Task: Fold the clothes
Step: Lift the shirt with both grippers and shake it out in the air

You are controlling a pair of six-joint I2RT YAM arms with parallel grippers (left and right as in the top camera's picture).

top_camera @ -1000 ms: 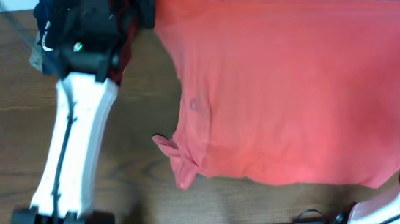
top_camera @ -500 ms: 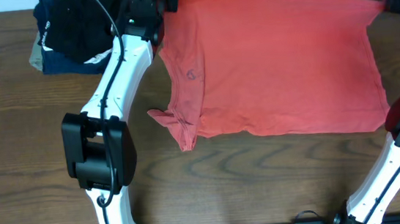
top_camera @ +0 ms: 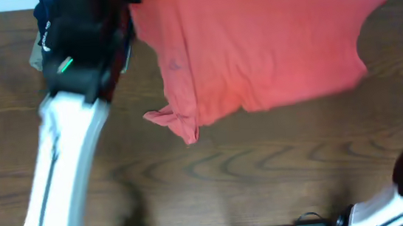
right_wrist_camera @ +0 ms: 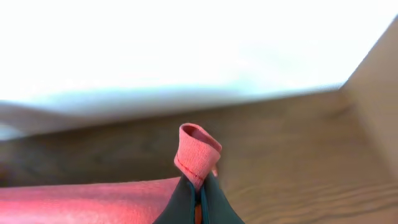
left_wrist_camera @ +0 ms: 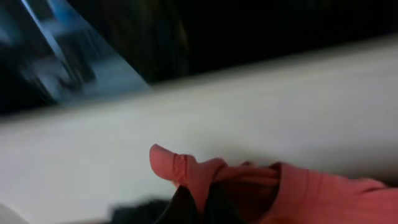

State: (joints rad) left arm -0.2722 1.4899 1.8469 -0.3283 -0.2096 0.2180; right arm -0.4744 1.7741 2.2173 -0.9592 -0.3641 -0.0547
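Left gripper [left_wrist_camera: 198, 198]: jaws clenched on a bunched corner of the T-shirt [top_camera: 254, 41]. Right gripper [right_wrist_camera: 199, 190]: jaws pinched tight on a rolled edge of the same cloth. Purpose, by judgement: two corners held apart and raised so the body hangs flat for laying out. Shirt position: stretched across the table's far side, a twisted flap [top_camera: 176, 123] trailing low at left. Clearance: bare table [top_camera: 253, 182] broad toward the near edge; dark folded garments [top_camera: 45, 39] close beside the left arm [top_camera: 63, 141], a possible snag.
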